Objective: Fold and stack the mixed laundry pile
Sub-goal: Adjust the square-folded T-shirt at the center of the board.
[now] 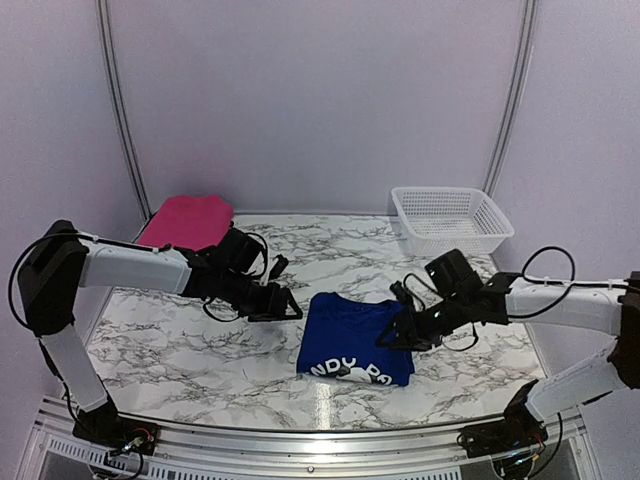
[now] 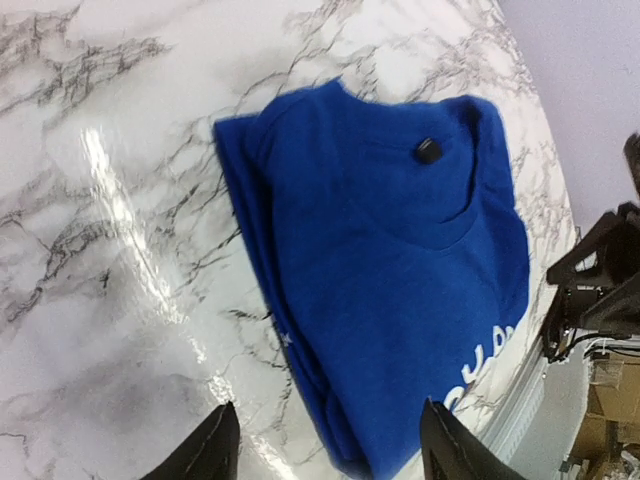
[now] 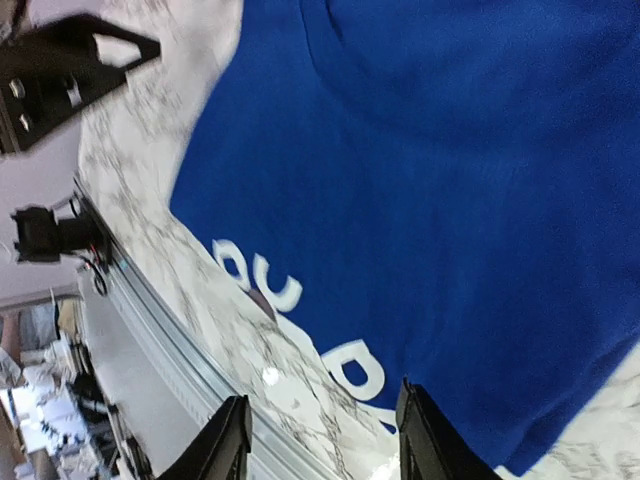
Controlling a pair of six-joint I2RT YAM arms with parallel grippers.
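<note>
At mid-table toward the near edge, the blue garment (image 1: 355, 340) lies folded into a compact rectangle with its white lettering up. The magenta-pink garment (image 1: 186, 220) sits folded flat at the far left corner, well apart from it. The left gripper (image 1: 288, 308) hovers just beside the blue one's left edge and the right gripper (image 1: 393, 340) over its right edge, both with fingers spread and nothing between them. Folding looks done on both pieces, so what's left, as I read it, is stacking: one garment has to be picked up and laid on the other.
</note>
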